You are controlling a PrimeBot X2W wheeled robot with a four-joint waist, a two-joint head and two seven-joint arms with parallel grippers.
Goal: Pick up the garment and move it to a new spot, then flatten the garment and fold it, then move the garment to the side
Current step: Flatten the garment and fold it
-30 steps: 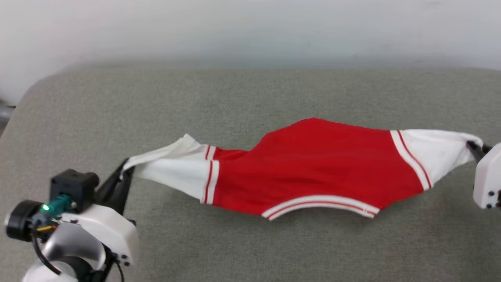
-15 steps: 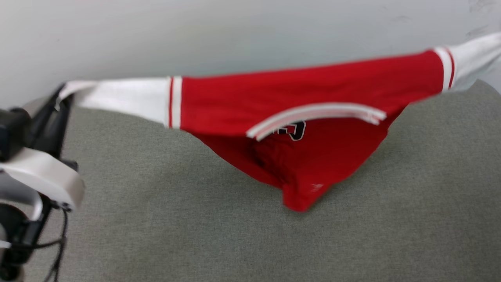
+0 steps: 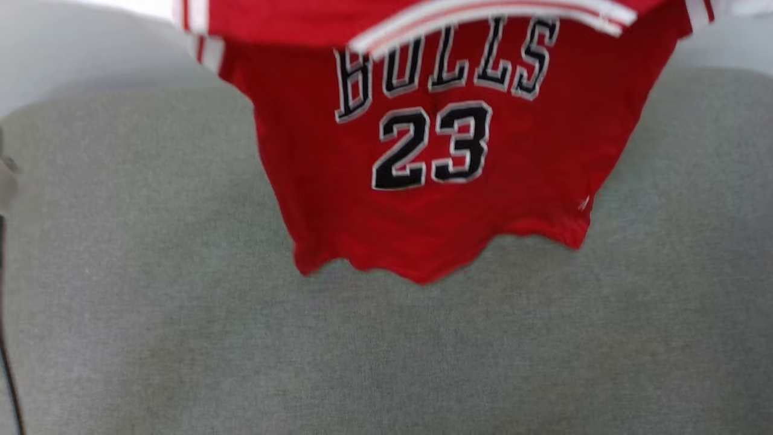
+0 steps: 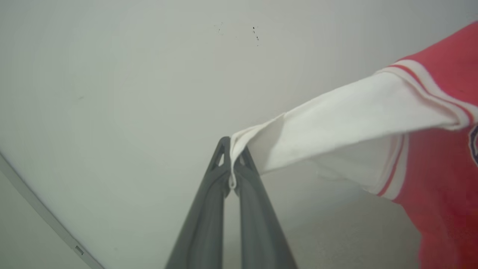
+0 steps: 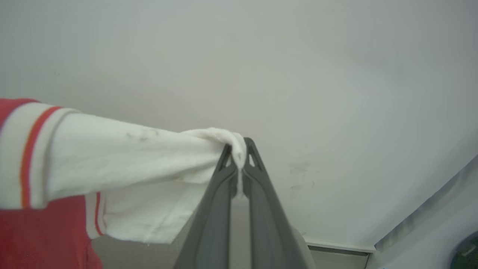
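The garment (image 3: 423, 205), a red shirt with black "BULLS 23" print and striped trim, hangs in the air above the grey surface (image 3: 386, 350); its hem dangles just over it. In the left wrist view my left gripper (image 4: 233, 153) is shut on the edge of one white sleeve (image 4: 354, 123). In the right wrist view my right gripper (image 5: 239, 151) is shut on the end of the other white sleeve (image 5: 130, 157). Both sleeves are pulled taut sideways, so the garment is stretched between the two grippers. The top of the shirt is cut off by the head view's upper edge.
A pale wall (image 3: 78, 54) rises behind the grey cushioned surface. The surface has a rounded far-left corner (image 3: 24, 115). A baseboard strip (image 5: 340, 246) runs along the wall's foot in the right wrist view.
The garment was lying stretched on the surface; both grippers have lifted it by the sleeves, so it now hangs with the printed front showing. Both grippers have risen out of the head view.
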